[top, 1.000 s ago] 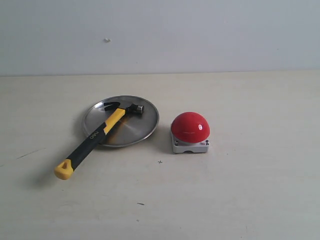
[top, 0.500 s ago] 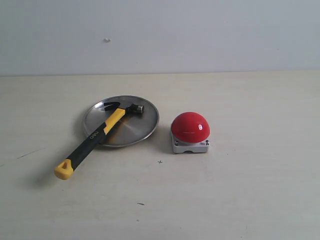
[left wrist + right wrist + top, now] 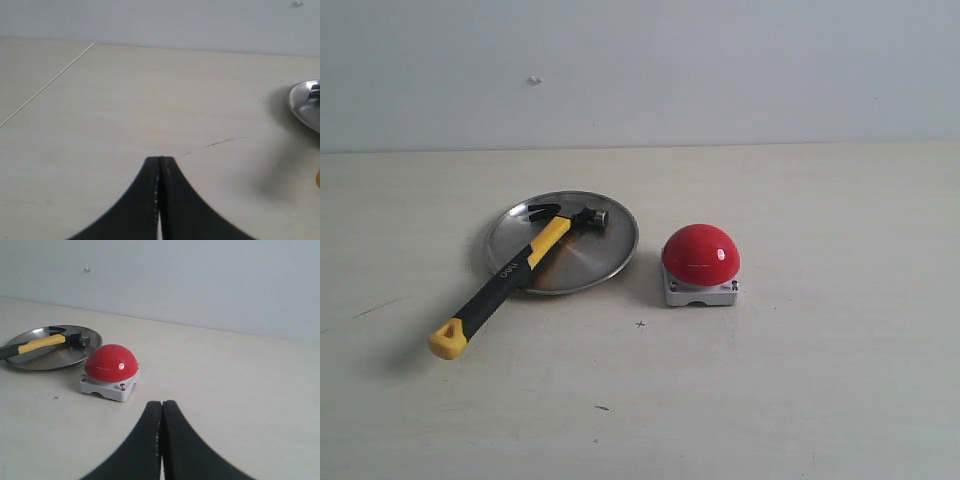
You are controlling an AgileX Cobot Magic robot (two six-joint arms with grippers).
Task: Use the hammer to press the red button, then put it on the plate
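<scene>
In the exterior view, a short white marking sits on the black grip of the hammer (image 3: 515,270). It may be a brand name, but it is too small for us to read. The hammer has a dark claw head and a handle that is yellow near the head, black along the grip, and ends in a rounded yellow butt. Its head lies inside the plate (image 3: 595,262), a round, shallow silver dish with a raised rim. The handle crosses that rim and reaches out over the pale table (image 3: 800,380), so the butt is well outside the dish. Nothing else lies in the plate. Just beside the plate, not touching it, stands the red button (image 3: 700,254), a glossy dome on a square grey-white base. A tiny cross mark (image 3: 640,323) shows on the table near the base. Neither arm shows in this view.

In the left wrist view, the left gripper (image 3: 160,162) is clenched, its two black fingers pressed together with nothing between them. Only an edge of the plate (image 3: 302,102) shows, well apart from the fingers. A thin seam (image 3: 50,82) runs across the table.

In the right wrist view, the right gripper (image 3: 161,407) is also clenched on nothing. The red button (image 3: 111,362) stands near it, with small screws at the corners of its base. The plate (image 3: 65,355) lies beyond, holding the head of the hammer (image 3: 42,343).
</scene>
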